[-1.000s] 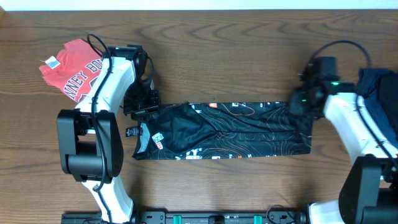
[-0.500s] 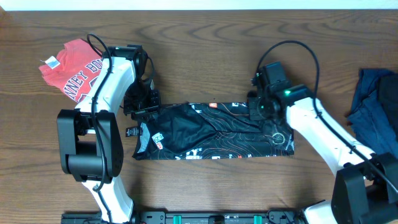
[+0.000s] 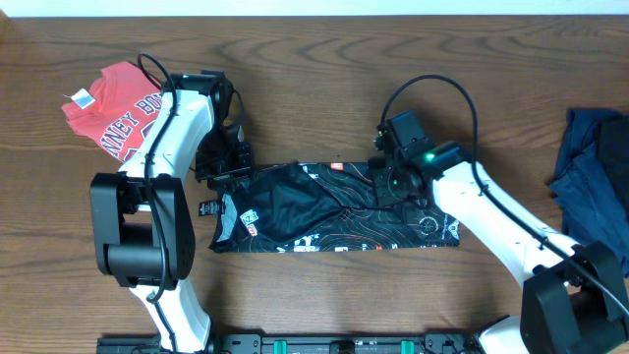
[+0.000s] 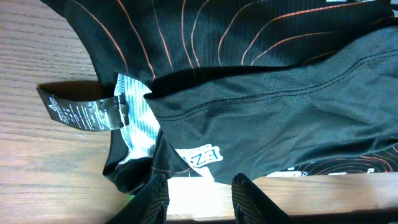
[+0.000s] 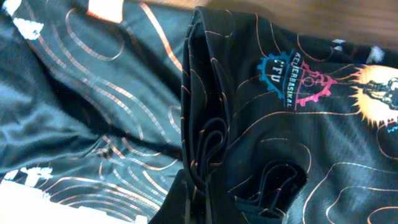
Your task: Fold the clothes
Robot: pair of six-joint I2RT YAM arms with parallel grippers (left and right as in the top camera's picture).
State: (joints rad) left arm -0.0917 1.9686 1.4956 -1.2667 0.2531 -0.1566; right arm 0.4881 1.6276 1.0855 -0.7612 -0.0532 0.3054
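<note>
Shirt in work: The black T-shirt [image 3: 324, 211] lay as a long band across the middle of the table [image 3: 324, 79]. Its collar end was toward my left arm and its other end was doubled back over itself.
Right gripper: The right gripper [image 3: 389, 185] was pressed together on a bunched pleat [image 5: 208, 140] of the black cloth, over the right-of-middle part of the band.
Left gripper: The left gripper [image 3: 228, 169] sat at the collar corner with its fingers apart. Bare wood showed between them, and I saw no cloth in the gap.
Other clothes: The red T-shirt [image 3: 113, 108] lay crumpled at the far left, well apart. The navy T-shirts [image 3: 595, 157] were heaped at the right edge.
Risk, crooked fold: The pinch seemed to hold a rope-like gather rather than a flat edge. I judged that setting it down as it was would leave the fold creased and skewed.
Risk, dragging: Nothing pinned the collar end, so a pull from the right side could slide the whole band instead of folding it.
Risk, snag: The neck label [image 4: 81, 112] stuck out onto the wood beside the collar. If the left fingers closed low, they could catch it.
Hard to make out: The right fingertips were lost against the black cloth, so I could not count the layers held. The right arm hid part of the fold from above.
Cut off: The navy heap ran out of frame, so I could not tell how many shirts it held.
</note>
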